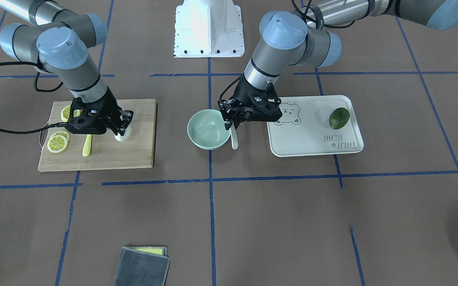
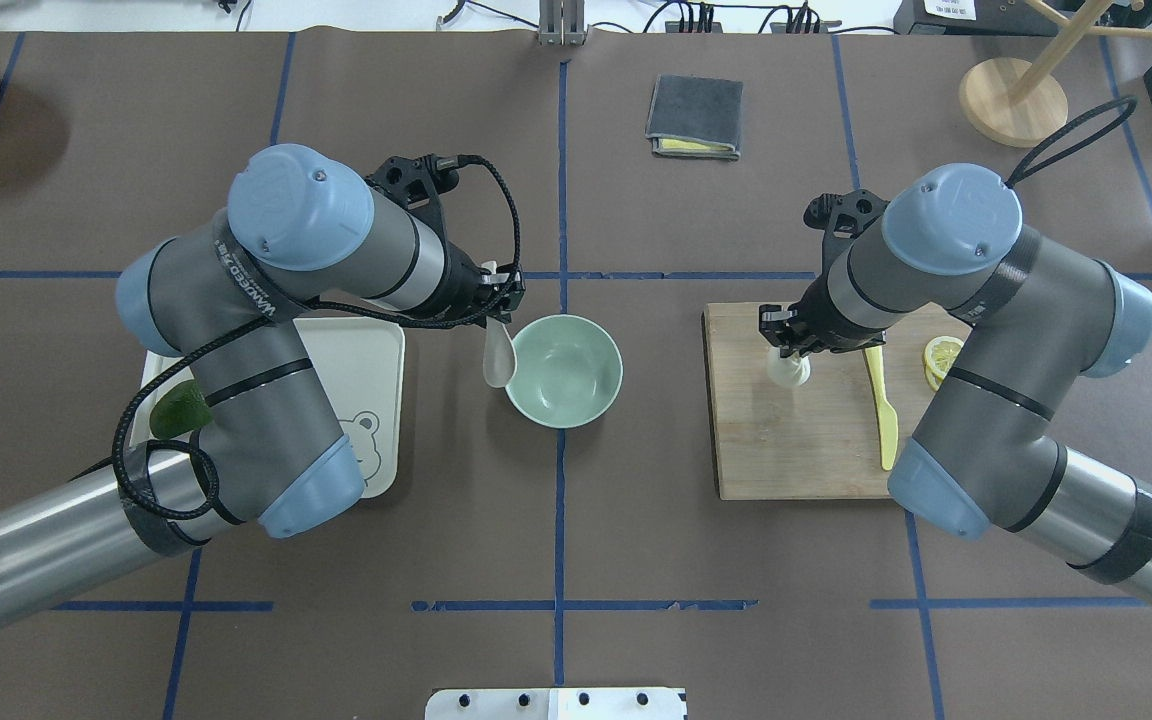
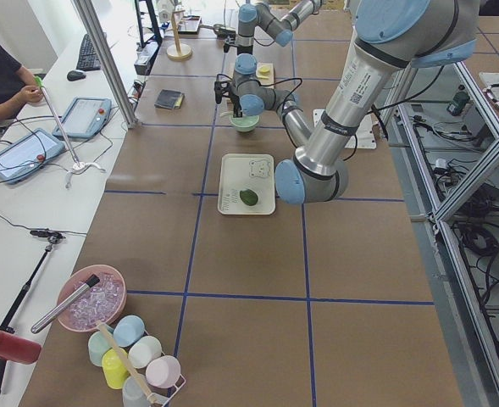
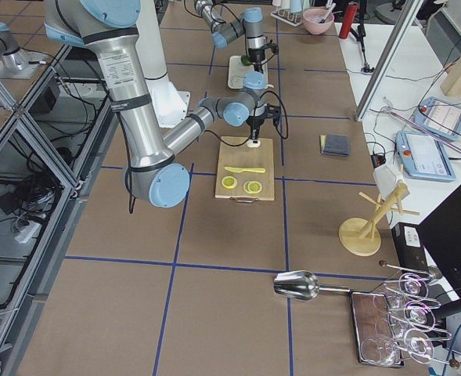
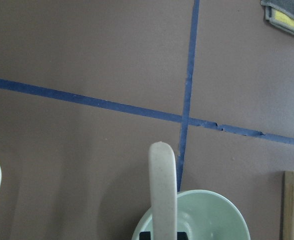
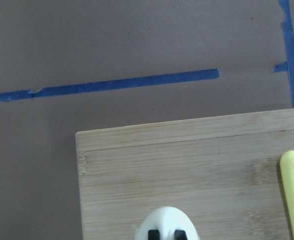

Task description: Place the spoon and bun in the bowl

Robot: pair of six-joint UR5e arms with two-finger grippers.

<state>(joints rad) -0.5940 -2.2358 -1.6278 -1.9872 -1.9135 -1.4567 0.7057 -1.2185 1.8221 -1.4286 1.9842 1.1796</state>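
Overhead view, left to right. The white tray (image 2: 376, 345) sits at centre-left, partly under the left arm. The left gripper (image 2: 498, 300) is clamped on one end of the spoon (image 2: 498, 358), which hangs scoop-down just beside the left rim of the bowl (image 2: 576, 375) at frame centre. It is not over the opening yet. The bowl is empty.

To do this step well, shift the spoon right until the scoop clears the rim, then lower it and only then let go. Clipping the rim could shove the bowl.

At centre-right, the right gripper (image 2: 788, 350) is pinched on the top of the bun (image 2: 788, 374) at the upper left of the cutting board (image 2: 786, 450). I cannot tell whether the bun is lifted. The yellow knife (image 2: 881, 410) and lemon slices (image 2: 942, 358) lie further right. The bun should be carried over after the left arm clears.
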